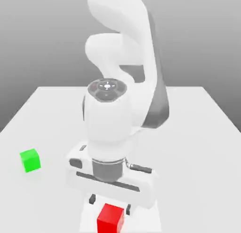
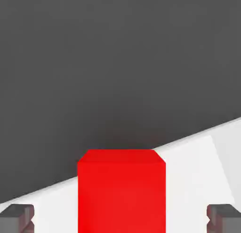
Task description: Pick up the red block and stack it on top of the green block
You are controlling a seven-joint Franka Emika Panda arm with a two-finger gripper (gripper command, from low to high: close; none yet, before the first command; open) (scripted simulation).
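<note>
Two fingers (image 2: pixel 19 217) of my gripper (image 1: pixel 109 205) stand wide apart on either side of the red block (image 1: pixel 111 218), gripping nothing. I see the red block on the table (image 1: pixel 197 133) at its near edge. I see the green block (image 1: pixel 30 160) well apart, toward the exterior view's left.
</note>
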